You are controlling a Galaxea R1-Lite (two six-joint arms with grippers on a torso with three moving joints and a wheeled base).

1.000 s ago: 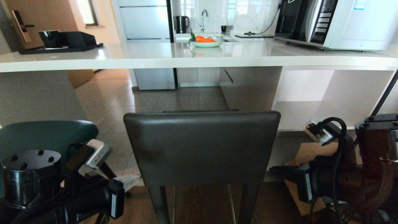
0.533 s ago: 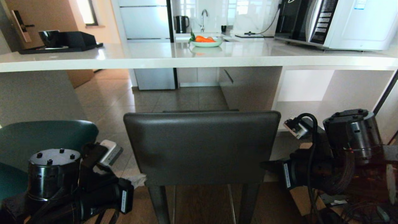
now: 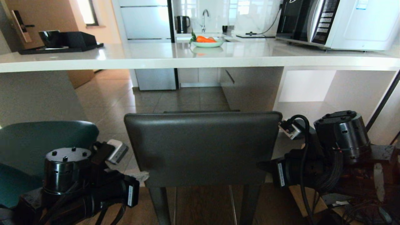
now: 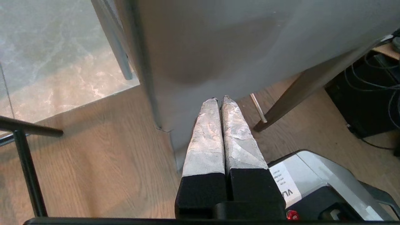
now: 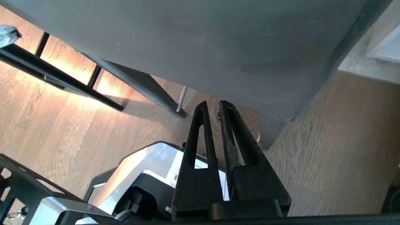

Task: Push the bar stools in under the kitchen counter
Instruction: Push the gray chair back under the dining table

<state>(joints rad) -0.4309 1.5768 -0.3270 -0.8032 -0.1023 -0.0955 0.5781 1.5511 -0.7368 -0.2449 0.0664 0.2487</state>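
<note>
Grey stool (image 3: 203,147): seat hidden behind backrest. Teal stool (image 3: 37,140): cropped. Left claw (image 4: 220,99), right claw (image 5: 212,106): fingers pressed together, empty. Label on left arm cut off: "VL". Worktop (image 3: 125,57).

1. A dark grey stool back (image 3: 203,148) is seen centrally.
2. A teal stool (image 3: 40,140) is seen at the left.
3. The counter top (image 3: 156,56) is shown glossy white.
4. Orange items, possibly carrots, are held in a pale green dish (image 3: 207,43).
5. The near floor (image 4: 93,162) is shown in brown wood grain.
</note>
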